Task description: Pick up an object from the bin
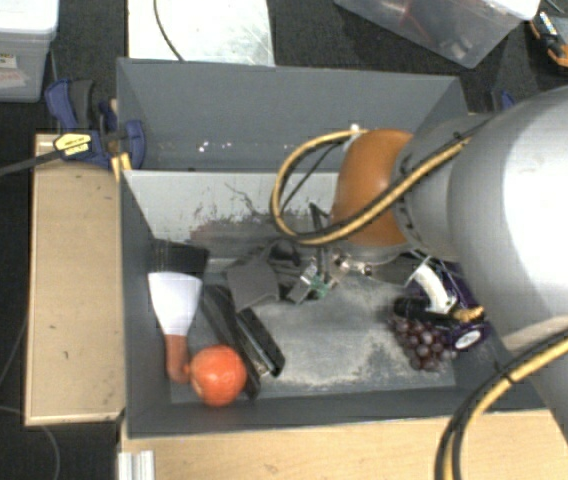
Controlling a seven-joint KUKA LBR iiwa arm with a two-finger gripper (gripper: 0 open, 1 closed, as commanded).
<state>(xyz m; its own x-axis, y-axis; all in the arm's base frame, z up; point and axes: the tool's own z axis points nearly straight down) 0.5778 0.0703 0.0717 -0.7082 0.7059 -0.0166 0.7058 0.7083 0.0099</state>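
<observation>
Grey bin, orange ball, white brush, grapes, gripper inside

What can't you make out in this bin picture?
Camera view:
1. Right end of the bin, covered by the arm.
2. White and purple thing beside the dark grapes, partly under the arm; kind unclear.
3. Dark flat pieces by the gripper, shadowed; kind unclear.
</observation>
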